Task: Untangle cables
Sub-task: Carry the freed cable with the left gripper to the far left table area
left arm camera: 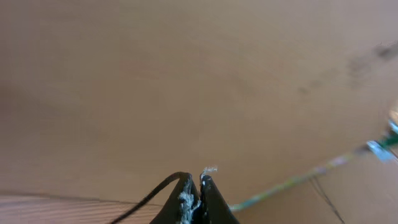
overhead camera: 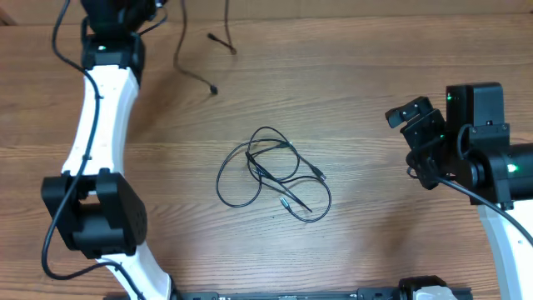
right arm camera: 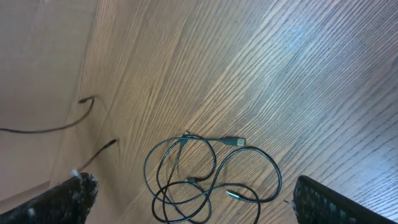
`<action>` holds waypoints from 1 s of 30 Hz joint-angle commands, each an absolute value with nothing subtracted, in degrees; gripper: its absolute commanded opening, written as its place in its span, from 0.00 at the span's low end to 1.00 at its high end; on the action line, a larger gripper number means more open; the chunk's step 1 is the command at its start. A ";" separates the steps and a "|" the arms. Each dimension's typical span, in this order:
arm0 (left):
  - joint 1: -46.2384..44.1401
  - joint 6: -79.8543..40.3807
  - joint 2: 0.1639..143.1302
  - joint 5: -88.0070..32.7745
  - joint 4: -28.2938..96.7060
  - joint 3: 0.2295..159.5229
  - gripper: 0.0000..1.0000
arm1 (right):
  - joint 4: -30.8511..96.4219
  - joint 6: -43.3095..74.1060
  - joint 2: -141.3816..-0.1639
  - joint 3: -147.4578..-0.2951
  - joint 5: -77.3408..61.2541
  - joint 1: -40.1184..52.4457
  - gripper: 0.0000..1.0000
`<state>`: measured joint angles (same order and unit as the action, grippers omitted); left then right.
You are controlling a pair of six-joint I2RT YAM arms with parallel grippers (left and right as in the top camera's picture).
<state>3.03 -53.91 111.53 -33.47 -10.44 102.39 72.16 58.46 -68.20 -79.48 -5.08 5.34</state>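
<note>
A tangle of thin black cables (overhead camera: 275,175) lies in loose loops at the middle of the wooden table, also in the right wrist view as cables (right arm camera: 211,180) with a plug (right arm camera: 235,141) pointing right. My right gripper (overhead camera: 414,119) hovers to their right, open and empty; its gripper (right arm camera: 194,182) frames the tangle from above. My left gripper (left arm camera: 200,180) is shut, with a thin black cord (left arm camera: 149,196) running off its tip. In the overhead view that hand is past the top edge, and two cord ends (overhead camera: 200,79) (overhead camera: 223,40) trail down from there onto the table.
The left arm's white link (overhead camera: 104,108) and black joint (overhead camera: 96,212) run along the table's left side. The right arm's black body (overhead camera: 483,150) stands at the right edge. A dark rail (overhead camera: 291,294) lines the front edge.
</note>
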 commanded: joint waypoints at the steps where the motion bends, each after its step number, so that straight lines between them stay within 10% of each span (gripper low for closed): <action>1: 8.29 -54.02 115.26 -34.37 -10.15 103.02 0.04 | 72.14 58.22 -68.23 -79.90 -4.21 5.17 1.00; 16: 33.26 -25.89 126.78 -35.66 -4.21 103.02 0.04 | 72.14 58.22 -68.27 -79.90 -4.21 5.17 1.00; 17: 35.00 -23.70 126.78 -35.38 -3.40 103.02 0.17 | 72.14 58.22 -68.27 -79.90 -4.21 5.17 1.00; 19: 38.15 -22.70 126.78 -36.05 -2.68 103.02 1.00 | 72.14 58.22 -68.27 -79.90 -4.21 5.17 1.00; 30: 40.91 -6.72 126.89 -36.23 23.40 103.02 0.91 | 72.14 58.22 -68.27 -79.90 -4.21 5.17 1.00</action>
